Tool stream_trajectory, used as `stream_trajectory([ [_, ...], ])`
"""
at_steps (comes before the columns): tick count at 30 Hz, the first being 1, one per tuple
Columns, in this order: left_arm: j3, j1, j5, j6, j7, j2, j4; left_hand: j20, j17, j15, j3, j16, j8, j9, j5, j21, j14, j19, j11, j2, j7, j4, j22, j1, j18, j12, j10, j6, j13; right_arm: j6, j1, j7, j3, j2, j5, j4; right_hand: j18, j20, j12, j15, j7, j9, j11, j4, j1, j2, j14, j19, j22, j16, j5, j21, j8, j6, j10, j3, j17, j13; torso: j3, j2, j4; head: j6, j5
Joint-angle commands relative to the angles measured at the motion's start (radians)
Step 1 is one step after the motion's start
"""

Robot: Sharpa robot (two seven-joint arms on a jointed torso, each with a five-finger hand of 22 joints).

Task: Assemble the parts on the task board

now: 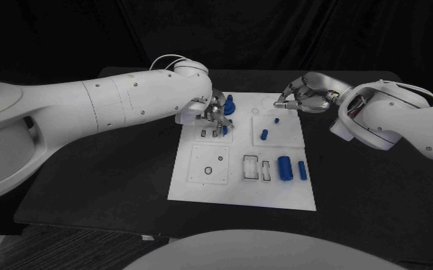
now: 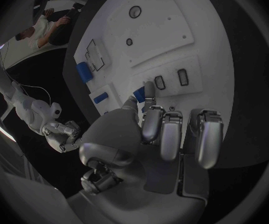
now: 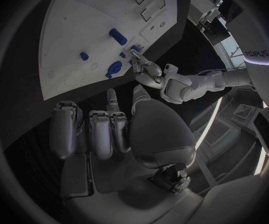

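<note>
- Left hand (image 1: 214,112) sits over the upper left part of the white board (image 1: 208,189) in the head view. Its thumb and one finger pinch a small blue piece (image 2: 139,93), and the other fingers (image 2: 171,134) are curled in beside it.
- Right hand (image 1: 302,98) hovers at the board's upper right corner with its fingers curled in. I cannot tell whether anything is between them.
- The pinched piece is just to the right of two small dark slots (image 2: 171,79) on a raised white plate. Its tip points toward the board, but the fingers cover so much of it that I cannot tell its long axis.
- Risk: the piece could meet the slot rim askew and jam or skid off, since the pinch hides how it is tilted.
- Risk: the grip is on a small area, so a push against the rim may twist the piece out of the fingers and drop it on the board or the black bench (image 1: 117,176).
- A taller blue peg (image 1: 229,103) stands upright just beside the left hand, toward the top of the frame. The curled fingers or wrist might knock it during the descent.
- Loose pieces elsewhere: a short blue bar (image 1: 263,135) at centre right lies with its long axis running up and down the frame. A thick blue cylinder (image 1: 285,168) and a slimmer blue bar (image 1: 302,170) at lower right lie the same way, side by side and well apart from both hands.
</note>
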Motion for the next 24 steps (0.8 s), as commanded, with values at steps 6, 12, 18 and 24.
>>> stream_trajectory([
  [6,0.001,-0.005,0.001,0.016,0.016,0.004,0.0,-0.008,0.265,-0.032,0.02,0.014,-0.014,0.025,0.024,-0.009,0.111,0.001,-0.04,-0.029,-0.005,-0.015,0.158,0.039,0.026,0.142,0.212,0.011,0.356,0.001,-0.003,-0.006,0.001,0.0,-0.001,-0.002,0.004,0.005,0.017,0.005,-0.001,0.015,0.008,0.0,0.011,0.022,0.106,0.014,0.203,0.013,0.011,-0.025,0.015,0.009,0.106,-0.038,0.26,0.263,-0.0002,0.0,0.0004,0.0,-0.001],
  [12,0.001,-0.007,0.001,0.015,0.017,0.005,-0.003,-0.009,0.265,-0.033,0.031,0.014,-0.023,0.033,0.036,-0.011,0.111,-0.001,-0.041,-0.031,-0.004,-0.024,0.156,0.049,0.027,0.142,0.212,0.004,0.356,0.002,-0.003,-0.008,0.001,0.0,-0.001,-0.003,0.004,0.005,0.017,0.005,-0.001,0.015,0.008,0.0,0.011,0.022,0.105,0.013,0.202,0.011,0.011,-0.027,0.016,0.01,0.106,-0.039,0.258,0.263,-0.0003,0.0,0.001,0.0,-0.002],
  [18,0.001,-0.01,0.001,0.012,0.017,0.005,-0.004,-0.01,0.265,-0.032,0.042,0.014,-0.032,0.039,0.054,-0.013,0.111,-0.003,-0.04,-0.032,-0.004,-0.032,0.154,0.056,0.028,0.142,0.212,0.0,0.356,0.003,-0.003,-0.01,0.001,-0.001,-0.001,-0.003,0.005,0.005,0.017,0.006,-0.001,0.015,0.009,0.0,0.012,0.022,0.104,0.012,0.201,0.008,0.011,-0.03,0.016,0.01,0.106,-0.039,0.256,0.263,-0.0003,0.001,0.0004,0.0,-0.004],
  [24,0.001,-0.011,0.001,0.004,0.017,0.002,-0.001,-0.01,0.265,-0.033,0.069,0.014,-0.046,0.048,0.083,-0.016,0.111,-0.004,-0.041,-0.037,-0.004,-0.049,0.154,0.073,0.028,0.142,0.212,-0.003,0.356,0.004,-0.003,-0.011,0.001,-0.001,-0.001,-0.003,0.006,0.005,0.017,0.006,-0.001,0.015,0.009,0.0,0.012,0.022,0.104,0.011,0.2,0.006,0.012,-0.033,0.016,0.01,0.106,-0.039,0.253,0.263,0.0002,0.001,0.0002,0.0,-0.002],
])
